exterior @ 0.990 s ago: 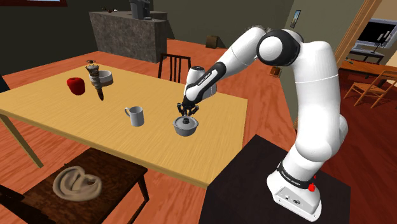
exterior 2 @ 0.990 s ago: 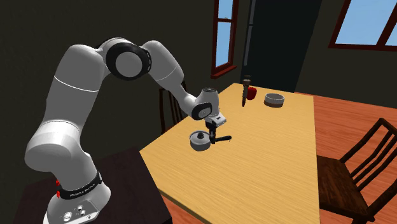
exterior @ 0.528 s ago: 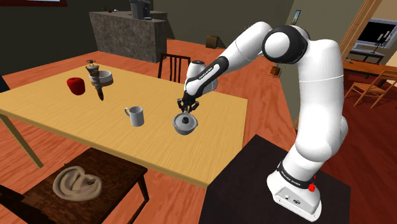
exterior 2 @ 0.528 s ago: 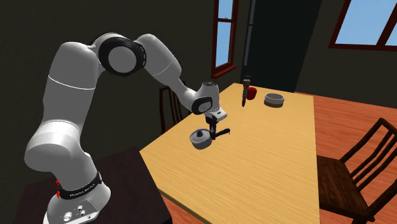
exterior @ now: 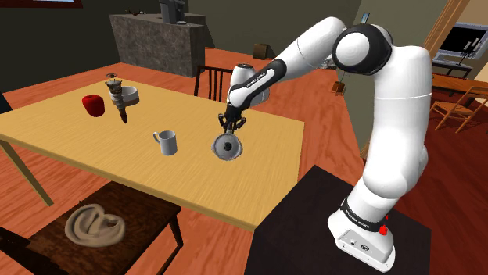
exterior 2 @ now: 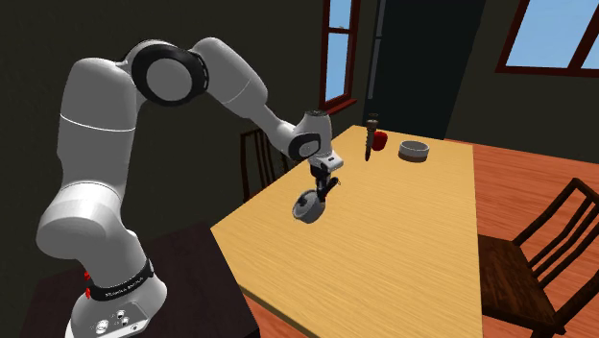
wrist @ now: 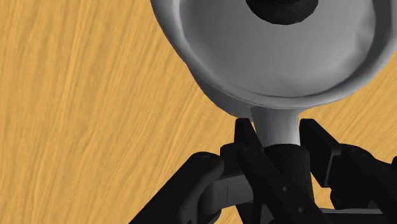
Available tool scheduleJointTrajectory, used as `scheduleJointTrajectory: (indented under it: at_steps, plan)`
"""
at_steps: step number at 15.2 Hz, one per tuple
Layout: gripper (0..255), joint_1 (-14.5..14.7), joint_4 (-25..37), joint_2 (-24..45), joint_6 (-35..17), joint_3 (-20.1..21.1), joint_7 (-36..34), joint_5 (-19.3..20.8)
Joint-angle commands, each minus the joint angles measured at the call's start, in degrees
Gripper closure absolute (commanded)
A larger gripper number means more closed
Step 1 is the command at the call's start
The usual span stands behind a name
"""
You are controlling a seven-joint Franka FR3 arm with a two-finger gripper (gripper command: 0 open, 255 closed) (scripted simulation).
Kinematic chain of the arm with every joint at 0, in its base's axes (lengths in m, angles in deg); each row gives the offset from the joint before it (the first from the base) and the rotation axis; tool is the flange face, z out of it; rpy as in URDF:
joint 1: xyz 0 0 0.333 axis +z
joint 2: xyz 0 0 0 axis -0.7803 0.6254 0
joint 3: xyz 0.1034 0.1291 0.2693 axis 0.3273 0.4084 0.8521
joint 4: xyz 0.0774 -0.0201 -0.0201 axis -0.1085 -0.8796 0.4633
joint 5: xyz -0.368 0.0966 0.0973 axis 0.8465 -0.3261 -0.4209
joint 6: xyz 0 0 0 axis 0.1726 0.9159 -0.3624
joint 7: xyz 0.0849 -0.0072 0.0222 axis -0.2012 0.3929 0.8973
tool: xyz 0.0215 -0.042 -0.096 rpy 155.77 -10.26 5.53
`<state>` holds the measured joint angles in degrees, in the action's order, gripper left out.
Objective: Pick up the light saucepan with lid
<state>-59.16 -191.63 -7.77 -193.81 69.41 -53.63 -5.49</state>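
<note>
Above table, grey saucepan being held clear by handle, clamped in claw; pan being tipped lid-sideways, probably by off-centre weight.

place: home dining room | tabletop: wood, with mug, bowl and red apple to one side of the tool, which grips a saucepan | dining chair: just behind the tool | stone counter: farther behind | windows, plank floor
</note>
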Motion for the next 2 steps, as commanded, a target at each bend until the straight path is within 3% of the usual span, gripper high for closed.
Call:
scheduleJointTrajectory:
  at_steps: [1,2]
  plan:
    - [255,0.0,0.0,-0.7,0.6,0.1,0.0,-0.1]
    - [255,0.0,0.0,-0.7,0.6,0.1,0.0,-0.1]
